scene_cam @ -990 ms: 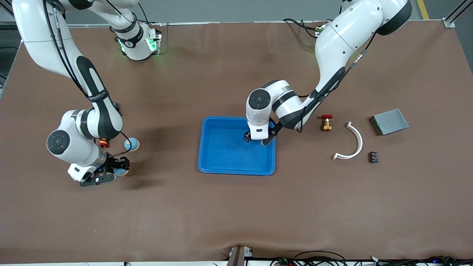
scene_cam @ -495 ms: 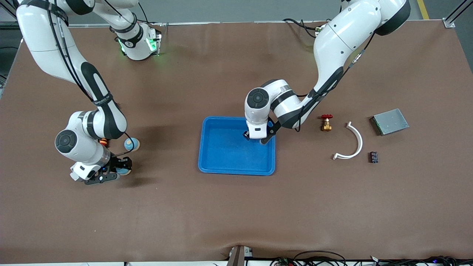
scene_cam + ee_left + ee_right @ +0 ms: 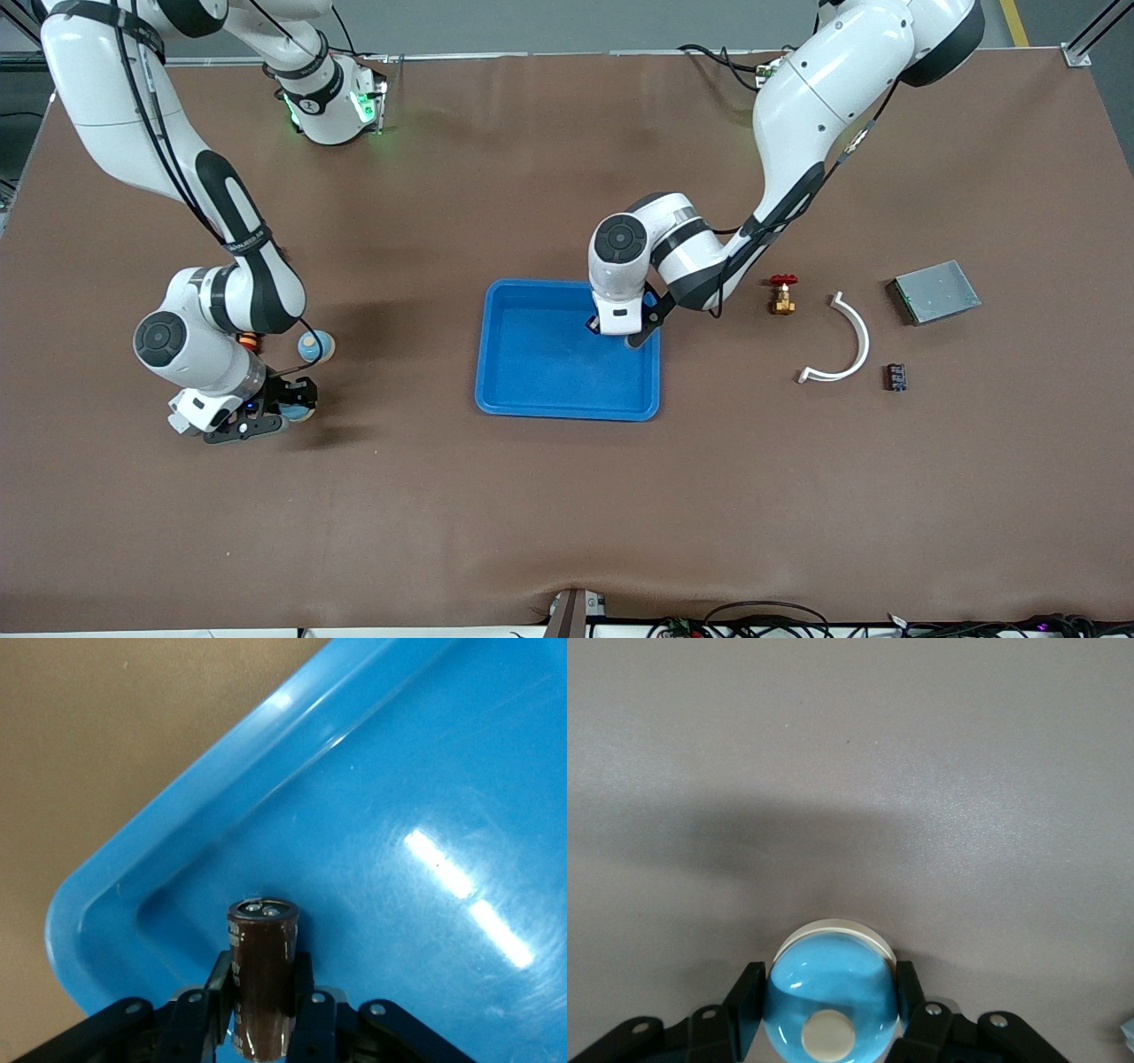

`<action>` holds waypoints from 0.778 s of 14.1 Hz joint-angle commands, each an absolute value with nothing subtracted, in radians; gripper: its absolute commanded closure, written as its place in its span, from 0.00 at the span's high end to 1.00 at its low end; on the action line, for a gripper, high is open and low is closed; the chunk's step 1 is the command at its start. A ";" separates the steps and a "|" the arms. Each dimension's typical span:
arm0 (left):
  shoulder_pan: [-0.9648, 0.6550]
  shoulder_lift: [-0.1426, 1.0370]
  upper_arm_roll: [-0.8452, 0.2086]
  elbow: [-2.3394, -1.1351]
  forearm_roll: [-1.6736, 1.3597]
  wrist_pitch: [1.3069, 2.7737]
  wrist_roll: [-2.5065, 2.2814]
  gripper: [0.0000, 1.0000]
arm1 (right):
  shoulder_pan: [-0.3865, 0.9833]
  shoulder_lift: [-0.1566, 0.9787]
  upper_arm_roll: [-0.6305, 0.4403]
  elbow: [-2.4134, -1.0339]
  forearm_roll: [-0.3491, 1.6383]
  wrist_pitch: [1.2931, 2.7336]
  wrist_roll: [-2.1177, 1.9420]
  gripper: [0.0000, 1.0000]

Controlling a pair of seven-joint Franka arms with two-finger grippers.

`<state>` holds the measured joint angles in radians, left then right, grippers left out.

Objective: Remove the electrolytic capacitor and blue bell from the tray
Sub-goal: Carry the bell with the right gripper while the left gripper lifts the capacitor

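Note:
A dark brown capacitor sits between the fingers of my left gripper, which is shut on it. The gripper is inside the blue tray, at the corner farther from the front camera toward the left arm's end. I cannot tell whether the capacitor touches the tray floor. My right gripper is shut on a blue bell with a white button and white base. In the front view this bell is low over the brown table near the right arm's end.
A second blue bell and a small orange-red part lie beside the right arm's wrist. Toward the left arm's end lie a brass valve with red handle, a white curved strip, a grey metal box and a small dark component.
My left gripper has closed on the capacitor in the tray. The right arm shifted slightly toward the tray with the bell, then held still.

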<state>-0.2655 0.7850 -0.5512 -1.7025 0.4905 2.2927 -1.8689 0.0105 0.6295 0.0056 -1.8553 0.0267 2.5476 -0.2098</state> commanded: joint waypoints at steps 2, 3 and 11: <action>-0.256 0.779 -0.543 -1.678 0.520 2.295 -1.865 0.00 | -0.006 0.632 0.023 -1.862 0.032 2.566 -0.224 0.00; -0.256 0.776 -0.543 -1.668 0.519 2.284 -1.849 0.00 | -0.005 0.634 0.025 -1.862 0.034 2.566 -0.224 0.00; -0.169 0.586 -0.563 -1.634 0.412 2.107 -1.648 0.00 | 0.000 0.634 0.023 -1.862 0.035 2.569 -0.216 0.00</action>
